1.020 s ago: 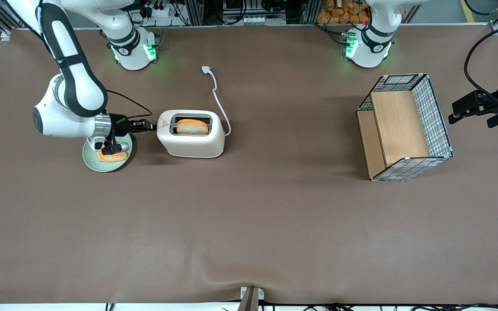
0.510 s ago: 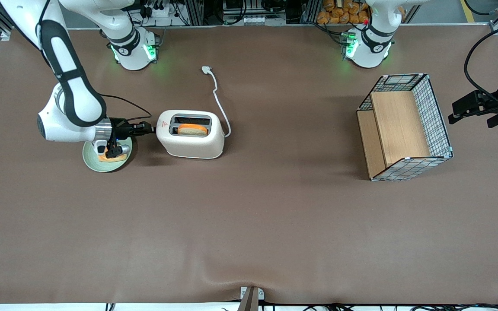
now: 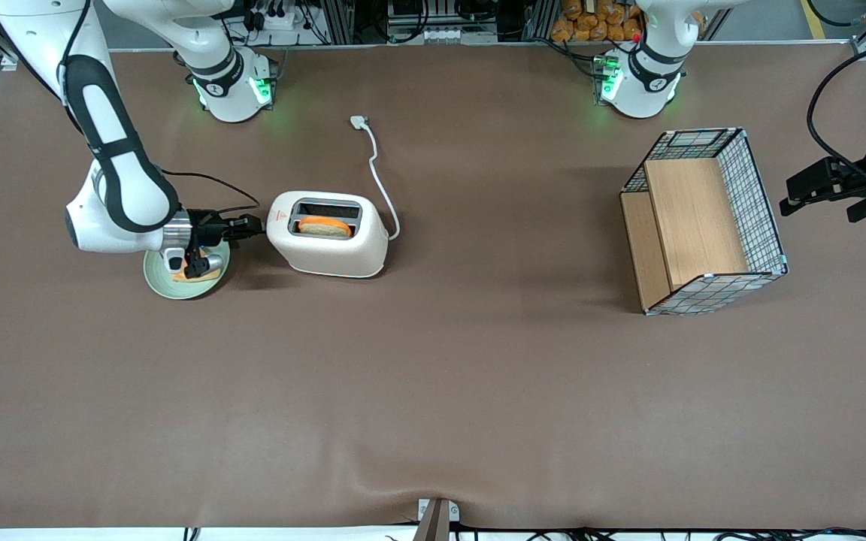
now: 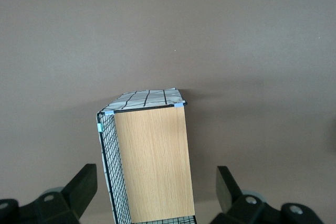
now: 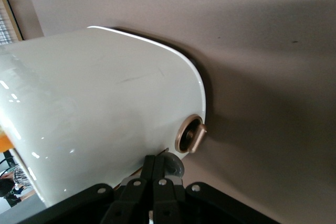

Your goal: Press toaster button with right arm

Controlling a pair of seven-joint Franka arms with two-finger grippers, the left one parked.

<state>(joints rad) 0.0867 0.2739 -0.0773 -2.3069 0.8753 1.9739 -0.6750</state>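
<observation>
The toaster (image 3: 328, 240), a cream-white rounded plastic body holding a bread slice (image 3: 323, 227) low in its slot, is standing on the brown table (image 3: 433, 391) toward the working arm's end. The black two-finger gripper (image 3: 252, 224), fingers pinched together and holding nothing, is pressing against its narrow dial end. Risk: the push is acting sideways, so the light toaster may be sliding instead of the button latching.

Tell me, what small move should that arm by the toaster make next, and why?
Probably ease the gripper back off the toaster's end face. The fingers, closed together, are on the toaster button, and the bread already sits low in the slot, so the press looks done. Pressing further would likely just push the toaster along the table.
</observation>
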